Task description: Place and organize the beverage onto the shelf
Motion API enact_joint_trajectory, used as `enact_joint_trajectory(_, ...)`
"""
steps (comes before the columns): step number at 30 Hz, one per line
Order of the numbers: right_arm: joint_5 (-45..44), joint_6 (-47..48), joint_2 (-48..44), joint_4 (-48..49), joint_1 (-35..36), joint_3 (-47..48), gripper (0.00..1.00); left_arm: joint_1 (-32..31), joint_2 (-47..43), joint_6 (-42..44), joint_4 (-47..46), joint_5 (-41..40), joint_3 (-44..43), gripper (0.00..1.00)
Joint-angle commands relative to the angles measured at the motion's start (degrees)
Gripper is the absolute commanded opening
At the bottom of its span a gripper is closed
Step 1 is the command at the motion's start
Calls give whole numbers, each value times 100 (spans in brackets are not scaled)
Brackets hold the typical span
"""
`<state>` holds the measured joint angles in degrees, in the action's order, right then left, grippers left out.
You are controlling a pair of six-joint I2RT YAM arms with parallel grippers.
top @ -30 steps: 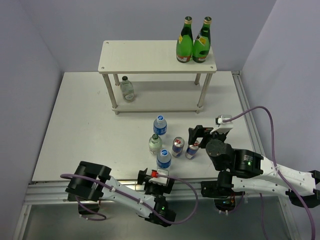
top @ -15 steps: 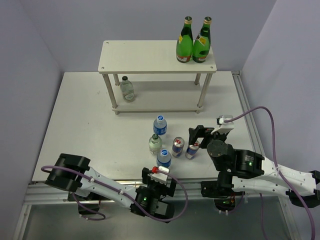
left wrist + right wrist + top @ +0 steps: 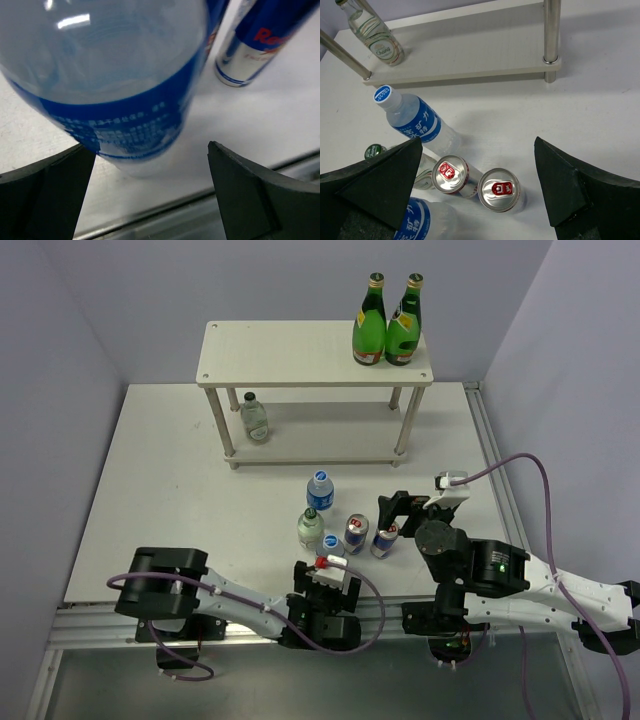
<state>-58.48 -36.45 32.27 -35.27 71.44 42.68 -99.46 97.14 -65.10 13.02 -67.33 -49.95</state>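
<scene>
L claw spread wide flanking nearest water btl, btl top cut off, overhead shows just its cap, R claw gaping above two cans.

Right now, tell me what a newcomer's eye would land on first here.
Two green bottles stand at the right end of the shelf's top board. On the table in front, cans and small bottles cluster, and the left gripper straddles the nearest water bottle, jaws open.
</scene>
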Motion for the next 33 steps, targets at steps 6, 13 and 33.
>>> enact_joint_trajectory(6,-164,-82,-46,99,63,-40,100,603,498,858,-1248,10,-76,99)
enact_joint_trajectory(13,-164,-55,7,160,72,-93,100,919,543,1325,-1934,-43,38,95)
enact_joint_trajectory(33,-146,-29,-10,152,72,-58,100,666,78,-218,926,-395,-890,0)
